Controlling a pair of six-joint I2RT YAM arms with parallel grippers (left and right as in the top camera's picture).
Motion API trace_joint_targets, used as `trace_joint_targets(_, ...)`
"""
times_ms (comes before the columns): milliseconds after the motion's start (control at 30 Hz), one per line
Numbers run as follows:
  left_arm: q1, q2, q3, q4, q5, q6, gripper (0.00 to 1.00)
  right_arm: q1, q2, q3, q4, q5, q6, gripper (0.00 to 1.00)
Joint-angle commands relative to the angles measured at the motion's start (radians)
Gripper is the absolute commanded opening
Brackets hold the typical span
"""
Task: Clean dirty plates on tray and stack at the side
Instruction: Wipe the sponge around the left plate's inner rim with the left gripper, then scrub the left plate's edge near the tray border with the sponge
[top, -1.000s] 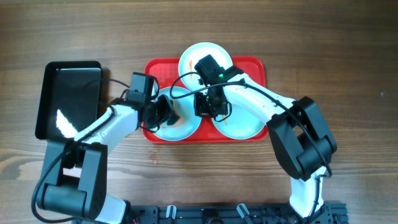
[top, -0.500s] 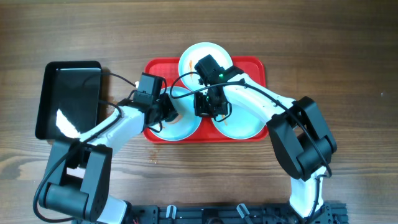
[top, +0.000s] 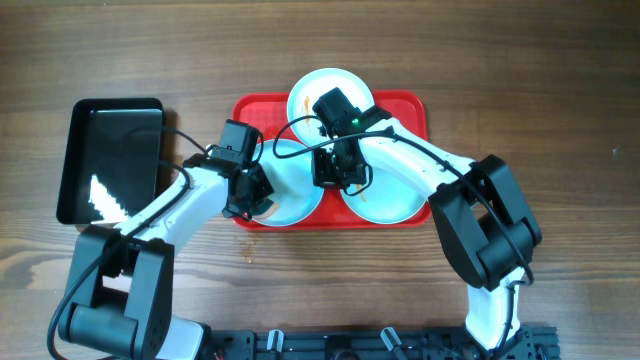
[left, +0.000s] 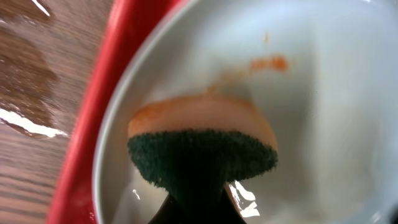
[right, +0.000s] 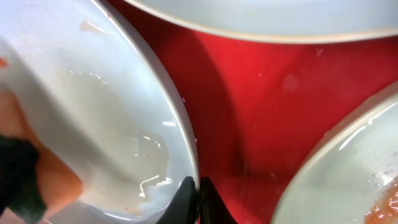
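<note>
The red tray (top: 412, 106) lies mid-table (top: 540, 80) with all three plates on it. The far plate (top: 320, 90) overhangs the back rim. The left plate (top: 296, 206) and right plate (top: 392, 202) sit side by side along the front. A black tray (top: 110, 150) lies on the wood well left of the red one.

The left gripper (top: 258, 195) is over the left plate's left half, its fingers clamped on a sponge (left: 202, 143). The sponge's dark green scouring layer is next to the fingers and its orange face is pressed onto the plate (left: 323, 124). An orange smear (left: 273, 62) lies just beyond the sponge. The tray rim (left: 99, 106) runs close beside the plate's edge.

The right gripper (right: 196, 196) is pinched tight on the right rim of the left plate (right: 93, 93), where the sponge (right: 25, 174) also shows. Bare red tray (right: 267, 106) separates this plate from the far plate (right: 261, 15) and the right plate (right: 348, 180), which carries an orange stain on its left half.
</note>
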Motion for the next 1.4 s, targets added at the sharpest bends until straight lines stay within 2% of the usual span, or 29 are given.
trace_joint_targets(0, -0.014, 0.035, -0.04, -0.022, 0.226, -0.017, 0.04, 0.005, 0.029, -0.011, 0.006, 0.014, -0.006, 0.04)
trace_joint_targets(100, -0.047, 0.035, -0.04, 0.001, 0.239, -0.041, 0.04, 0.005, 0.029, -0.011, 0.007, 0.014, 0.005, 0.04)
trace_joint_targets(233, -0.102, 0.035, -0.04, 0.107, 0.224, -0.069, 0.04, 0.005, 0.029, -0.011, 0.006, 0.014, 0.004, 0.04)
trace_joint_targets(333, -0.118, 0.035, -0.04, 0.143, 0.124, -0.11, 0.04, 0.005, 0.029, -0.011, 0.001, 0.014, 0.002, 0.04)
trace_joint_targets(500, -0.118, 0.036, -0.04, 0.206, -0.066, -0.113, 0.04, 0.005, 0.029, -0.011, 0.001, 0.014, -0.01, 0.04)
trace_joint_targets(533, -0.118, 0.036, -0.04, 0.228, -0.116, -0.109, 0.04, 0.005, 0.029, -0.011, 0.0, 0.014, -0.015, 0.04)
trace_joint_targets(600, -0.118, 0.036, -0.04, 0.245, -0.146, -0.107, 0.04, 0.005, 0.029, -0.011, -0.002, 0.014, -0.015, 0.04)
trace_joint_targets(767, -0.113, 0.036, -0.04, 0.294, -0.208, -0.006, 0.04, 0.005, 0.029, -0.011, -0.005, 0.014, -0.022, 0.04)
trace_joint_targets(900, -0.078, 0.036, -0.04, 0.298, -0.255, 0.008, 0.04, 0.005, 0.029, -0.011, -0.005, 0.014, -0.023, 0.04)
trace_joint_targets(1067, -0.002, 0.036, -0.04, 0.3, -0.188, 0.052, 0.04, 0.005, 0.029, -0.011, -0.005, 0.014, -0.022, 0.04)
trace_joint_targets(1233, 0.048, 0.036, -0.04, 0.323, 0.148, 0.044, 0.04, 0.005, 0.029, -0.011, -0.004, 0.014, -0.021, 0.04)
trace_joint_targets(1367, 0.029, 0.036, -0.04, 0.351, 0.287, 0.043, 0.04, 0.005, 0.029, -0.011, -0.005, 0.014, -0.02, 0.04)
